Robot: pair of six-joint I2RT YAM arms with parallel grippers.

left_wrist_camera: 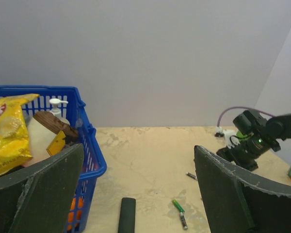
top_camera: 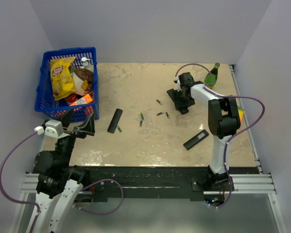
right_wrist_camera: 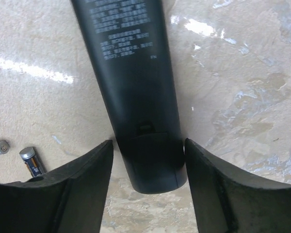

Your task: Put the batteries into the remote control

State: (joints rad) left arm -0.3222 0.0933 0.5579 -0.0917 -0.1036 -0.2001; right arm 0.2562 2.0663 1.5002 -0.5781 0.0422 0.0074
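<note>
The remote control (right_wrist_camera: 136,73) lies back side up with its small back cover (right_wrist_camera: 153,160) in place; in the top view it is the black bar (top_camera: 183,108) partly hidden under my right gripper. My right gripper (right_wrist_camera: 148,141) is open and low, its jaws on either side of the remote's cover end, close to its sides. It also shows in the top view (top_camera: 180,98). Small dark batteries lie loose on the table (top_camera: 159,102) (top_camera: 160,113) (top_camera: 167,115); two show left of the remote (right_wrist_camera: 31,160). My left gripper (left_wrist_camera: 138,147) is open and empty, raised beside the basket (top_camera: 79,121).
A blue basket (top_camera: 94,82) with a chips bag and other items stands far left. A plain rounded black remote (top_camera: 115,120) and a grey-faced remote (top_camera: 196,139) lie on the table. A green battery and a dark battery lie end to end mid-table. A green bottle (top_camera: 212,75) stands far right.
</note>
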